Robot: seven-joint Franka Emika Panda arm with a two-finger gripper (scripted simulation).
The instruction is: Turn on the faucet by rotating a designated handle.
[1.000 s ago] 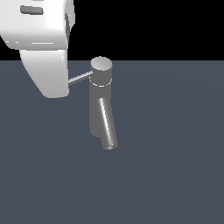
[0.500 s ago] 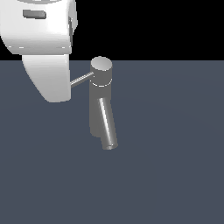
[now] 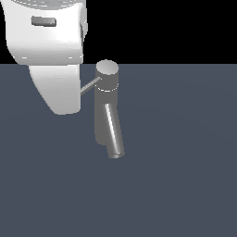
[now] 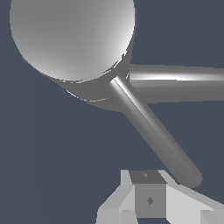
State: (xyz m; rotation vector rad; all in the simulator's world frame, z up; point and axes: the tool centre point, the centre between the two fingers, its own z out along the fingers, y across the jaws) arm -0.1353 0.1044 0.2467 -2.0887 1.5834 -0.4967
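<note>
I see the faucet [image 3: 107, 109] upright mid-tabletop [image 3: 185, 185]; its handle [image 3: 90, 86] points toward eight o'clock, behind the arm [image 3: 51, 51].

The faucet's [image 4: 72, 39] round cap looks big and grey. The thin handle [image 4: 155, 135] sticks out toward five o'clock. One gripper finger [image 4: 148, 199] sits just beside the handle's tip.

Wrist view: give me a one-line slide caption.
Gripper sits near the free end of the thin handle projecting from the faucet cap, beside the thicker spout.
</note>
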